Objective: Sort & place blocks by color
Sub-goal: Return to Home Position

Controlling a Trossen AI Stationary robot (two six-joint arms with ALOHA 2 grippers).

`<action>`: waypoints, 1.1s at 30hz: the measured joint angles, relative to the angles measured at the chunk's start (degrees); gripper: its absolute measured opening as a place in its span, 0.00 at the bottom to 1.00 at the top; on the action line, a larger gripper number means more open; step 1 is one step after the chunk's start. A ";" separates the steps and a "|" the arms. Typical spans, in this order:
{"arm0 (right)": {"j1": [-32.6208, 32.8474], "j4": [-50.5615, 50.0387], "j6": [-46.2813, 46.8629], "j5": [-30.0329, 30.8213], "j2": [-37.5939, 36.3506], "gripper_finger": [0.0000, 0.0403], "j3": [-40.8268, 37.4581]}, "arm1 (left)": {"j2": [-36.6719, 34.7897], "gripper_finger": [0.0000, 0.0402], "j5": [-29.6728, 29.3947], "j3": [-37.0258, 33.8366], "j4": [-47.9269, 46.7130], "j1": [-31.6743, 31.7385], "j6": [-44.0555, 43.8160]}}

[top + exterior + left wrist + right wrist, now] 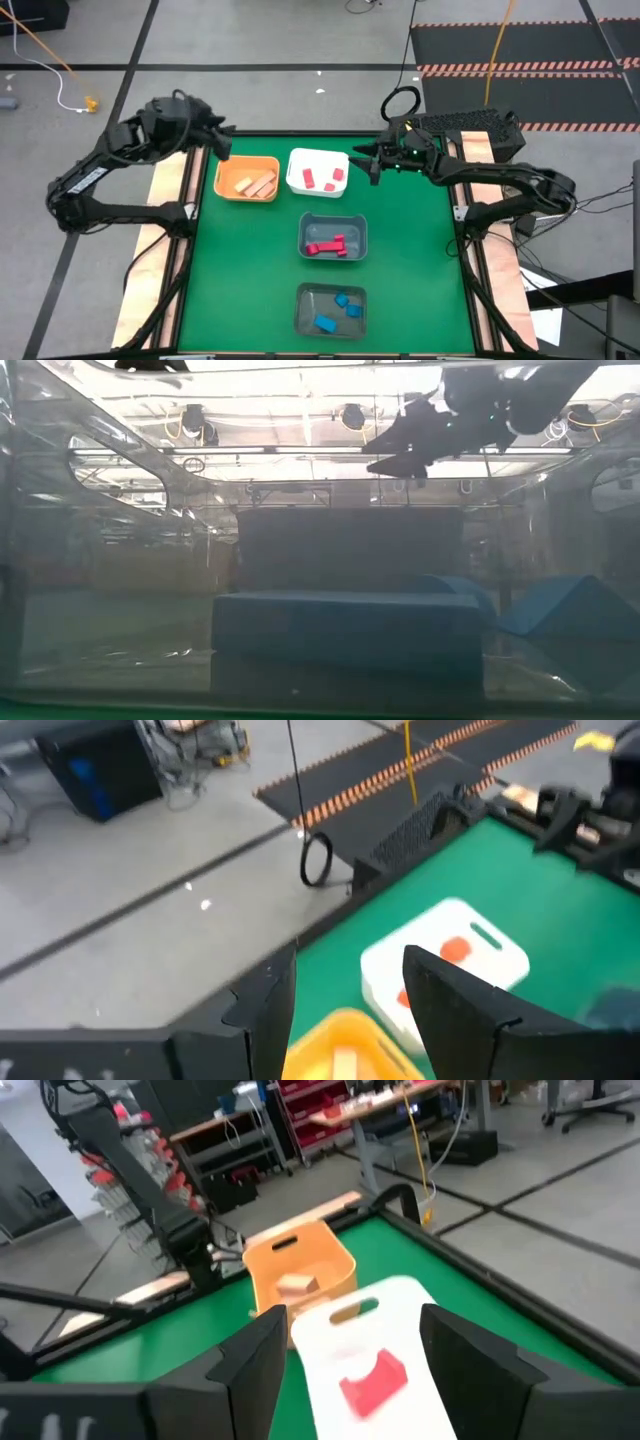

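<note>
Every block lies inside a bin. Tan blocks (pixel 256 184) rest in the orange bin (pixel 226 186), pink-salmon blocks (pixel 322 178) in the white bin (pixel 302 160), red blocks (pixel 328 246) in a grey bin (pixel 357 228), and blue blocks (pixel 336 310) in the nearer grey bin (pixel 306 298). My left gripper (pixel 222 143) (pixel 345 985) hangs open and empty above the orange bin's far left corner. My right gripper (pixel 366 161) (pixel 355 1335) is open and empty, raised just right of the white bin. The low view looks through a clear bin wall at blue blocks (pixel 350 632).
The four bins stand on the green mat (pixel 420 260), two side by side at the far edge and two in a line toward the near edge. Bare mat lies left and right of the grey bins. Wooden rails (pixel 165 200) and arm bases flank the mat.
</note>
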 joint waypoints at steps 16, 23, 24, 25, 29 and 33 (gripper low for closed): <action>0.04 -13.42 3.43 0.00 -12.75 0.55 -0.02 | -20.29 0.46 0.01 -29.55 16.89 -8.16 -10.16; 0.12 -15.64 3.45 0.00 -13.84 0.55 -0.02 | -24.02 0.46 0.41 -43.03 35.21 -12.44 -8.09; 0.13 -15.89 3.45 0.00 -13.84 0.55 -0.02 | -24.21 0.46 0.71 -44.89 38.40 -13.01 -7.75; 0.13 -16.18 3.45 0.00 -13.84 0.55 -0.02 | -24.21 0.46 0.87 -46.81 41.46 -13.54 -7.73; 0.13 -16.80 3.47 0.00 -13.86 0.55 -0.39 | -24.07 0.46 1.57 -53.69 53.01 -15.08 -8.23; 0.13 -16.77 3.48 0.48 -13.87 0.55 -1.96 | -24.05 0.46 1.60 -59.94 61.81 -15.84 -10.75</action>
